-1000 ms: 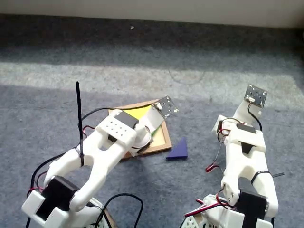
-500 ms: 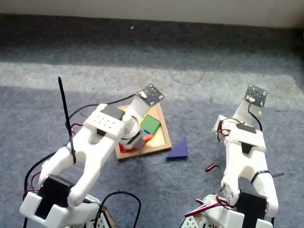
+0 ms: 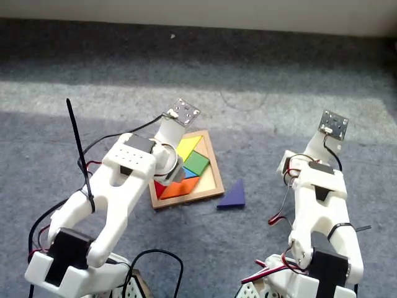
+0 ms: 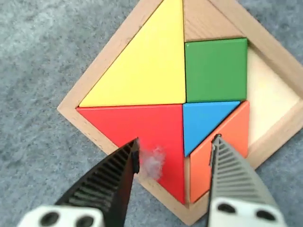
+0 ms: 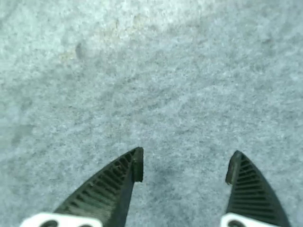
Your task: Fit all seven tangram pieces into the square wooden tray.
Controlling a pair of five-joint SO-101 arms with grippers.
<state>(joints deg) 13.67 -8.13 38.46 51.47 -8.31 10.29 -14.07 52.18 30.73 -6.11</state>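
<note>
The dark triangle (image 3: 232,196) lies flat on the carpet (image 3: 279,93) just beside the tray (image 3: 211,177). It looks thin, stiff, light, probably slick, so I'd pinch across its edges. Both arms' jaws hang open, empty.

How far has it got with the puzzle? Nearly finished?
Over halfway. Done: yellow triangle, red triangle, green square, blue triangle and orange piece lie in the tray. In hand: nothing; the left gripper hovers open above the tray, the right gripper open over carpet. Left: the purple triangle lies on the carpet beside the tray, whose floor shows a pale gap.
</note>
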